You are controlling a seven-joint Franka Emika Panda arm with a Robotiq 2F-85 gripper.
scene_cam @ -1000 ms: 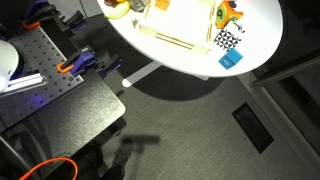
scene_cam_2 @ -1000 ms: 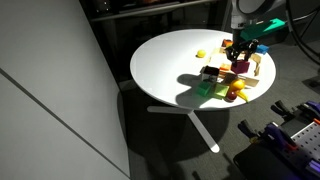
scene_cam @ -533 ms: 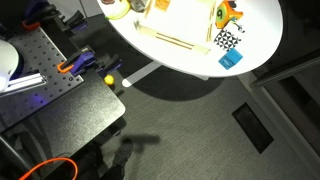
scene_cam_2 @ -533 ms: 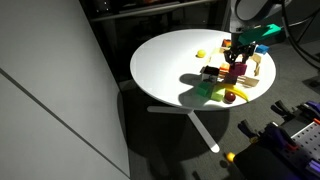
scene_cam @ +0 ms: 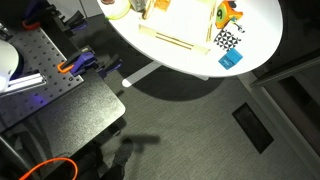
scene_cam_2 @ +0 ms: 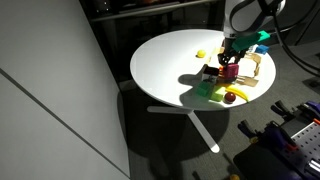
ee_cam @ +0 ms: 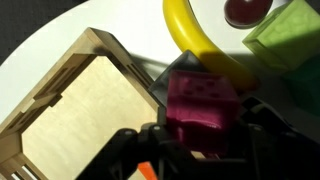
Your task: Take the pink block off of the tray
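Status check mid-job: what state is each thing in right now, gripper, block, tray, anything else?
gripper: shut on the pink block.
pink block: gripped between the fingers, outside the tray's rim.
tray: flat on the table, an orange block in it.
banana: lying on the table.

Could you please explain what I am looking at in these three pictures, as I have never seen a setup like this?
It is one robot arm with a two-fingered gripper, steered by a person. Two pictures come from cameras standing outside, looking down on a round white table; the third comes from a camera on the wrist. On the table lie a pale wooden tray, a yellow banana-shaped piece, a green block and a blue square piece. The gripper holds the pink block between its fingers.
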